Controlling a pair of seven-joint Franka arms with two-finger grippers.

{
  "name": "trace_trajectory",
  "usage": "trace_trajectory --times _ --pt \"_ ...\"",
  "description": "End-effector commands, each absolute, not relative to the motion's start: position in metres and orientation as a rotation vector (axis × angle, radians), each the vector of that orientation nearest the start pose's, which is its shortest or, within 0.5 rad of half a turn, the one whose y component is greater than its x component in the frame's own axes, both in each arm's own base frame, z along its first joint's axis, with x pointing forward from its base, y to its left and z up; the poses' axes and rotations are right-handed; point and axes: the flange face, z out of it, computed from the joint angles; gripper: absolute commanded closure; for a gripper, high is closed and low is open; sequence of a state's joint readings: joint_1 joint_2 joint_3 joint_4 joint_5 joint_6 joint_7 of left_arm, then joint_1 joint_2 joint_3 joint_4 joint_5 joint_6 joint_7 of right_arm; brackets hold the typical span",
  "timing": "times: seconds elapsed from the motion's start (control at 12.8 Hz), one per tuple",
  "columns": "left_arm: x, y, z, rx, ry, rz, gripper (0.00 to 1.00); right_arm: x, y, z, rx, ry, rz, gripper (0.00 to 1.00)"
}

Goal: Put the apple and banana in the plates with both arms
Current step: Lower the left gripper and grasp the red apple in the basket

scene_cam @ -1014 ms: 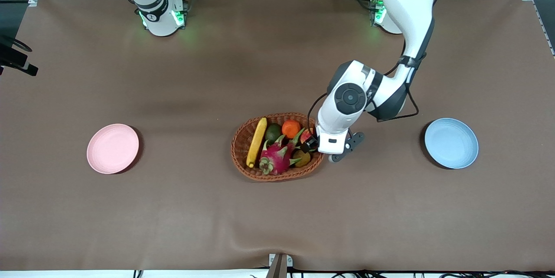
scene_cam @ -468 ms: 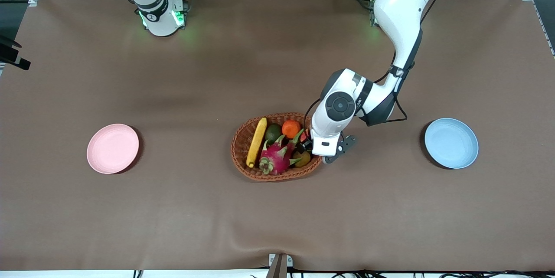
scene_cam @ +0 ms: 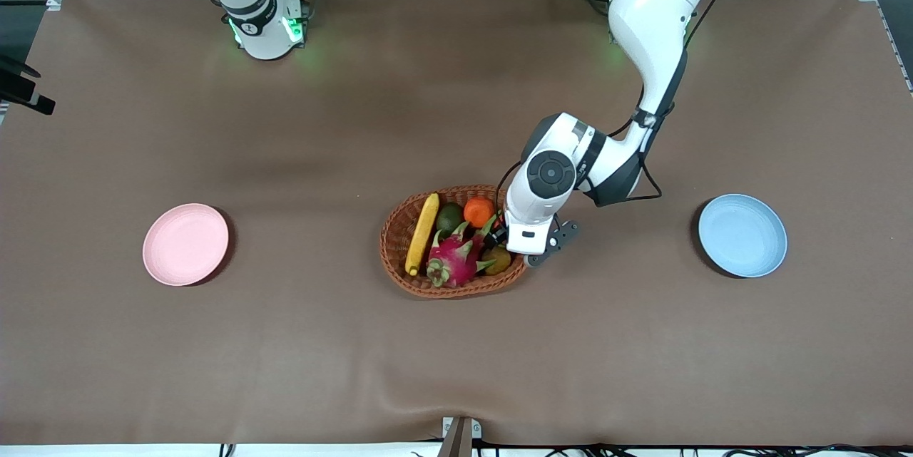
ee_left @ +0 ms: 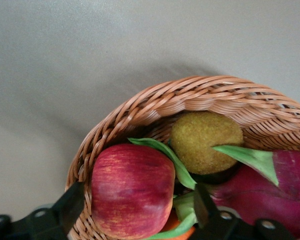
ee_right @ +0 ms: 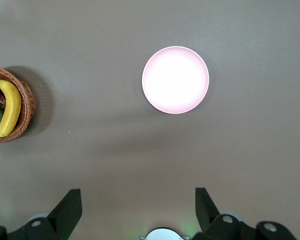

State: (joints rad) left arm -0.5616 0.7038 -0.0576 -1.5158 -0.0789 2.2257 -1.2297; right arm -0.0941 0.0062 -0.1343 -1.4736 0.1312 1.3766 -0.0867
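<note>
The basket (scene_cam: 399,279) sits mid-table, nearer the front camera than both arm bases. Seen from the front, the pink plate (scene_cam: 185,244) lies at 9 o'clock from it, toward the right arm's end, and the blue plate (scene_cam: 742,234) at 3 o'clock, toward the left arm's end; both are well apart from the basket. The apple (ee_left: 132,190) rests inside the basket against its 3 o'clock rim, beside a rough yellow-brown fruit (ee_left: 206,141). The banana (scene_cam: 422,232) lies along the 9 o'clock side of the basket, running roughly 12 to 6. Between them are an orange (scene_cam: 478,211), a green fruit (scene_cam: 449,217) and a dragon fruit (scene_cam: 453,257). The left gripper (ee_left: 137,207) is down in the basket at the apple, its fingers (ee_left: 70,205) spread wide on either side of it: one is at the apple's edge, while the other stands off it with a gap, so there is no pinch. The right gripper (ee_right: 137,200) waits high over the table with its fingers spread, holding nothing, above bare cloth near the pink plate.
</note>
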Motion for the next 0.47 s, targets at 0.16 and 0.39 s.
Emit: trace_trajectory --times 0.16,0.39 --pt "0.584 -0.412 0.245 -3.0 -1.11 0.113 1.0 0.527 -0.093 0.657 -2.981 0.147 0.118 0.0" --pt "0.586 -0.407 0.26 -2.989 -1.11 0.118 1.0 0.539 -0.06 0.648 -2.988 0.066 0.141 0.0"
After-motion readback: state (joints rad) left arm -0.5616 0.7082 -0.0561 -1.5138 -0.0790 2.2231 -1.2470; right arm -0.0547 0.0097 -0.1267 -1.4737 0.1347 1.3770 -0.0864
